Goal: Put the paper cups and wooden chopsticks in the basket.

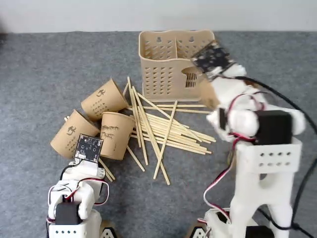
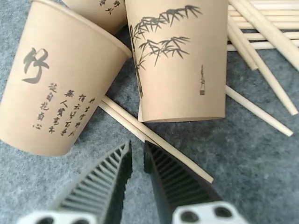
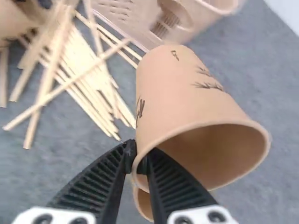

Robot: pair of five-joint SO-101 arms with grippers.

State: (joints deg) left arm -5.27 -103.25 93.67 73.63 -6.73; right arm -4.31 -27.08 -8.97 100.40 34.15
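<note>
Paper cup (image 3: 196, 107) hangs tilted above the tabletop (image 1: 39, 74), its rim clamped between the fingers of the right end effector (image 3: 140, 158), one finger inside the mouth and one outside. Just beyond this cup, ahead of that end effector, stands the basket (image 1: 168, 64). The pile of chopsticks (image 1: 163, 126) lies spread below and to one side.

The left end effector (image 2: 138, 149) sits low over the tabletop, its fingers nearly together with a thin gap, holding nothing. Right ahead of its tips lie the bamboo cup (image 2: 180, 60) and the lettered cup (image 2: 60, 79), both on their sides. A third cup (image 2: 98, 9) lies behind them. A single chopstick (image 2: 154, 140) crosses just before the fingertips and runs under the lettered cup.
</note>
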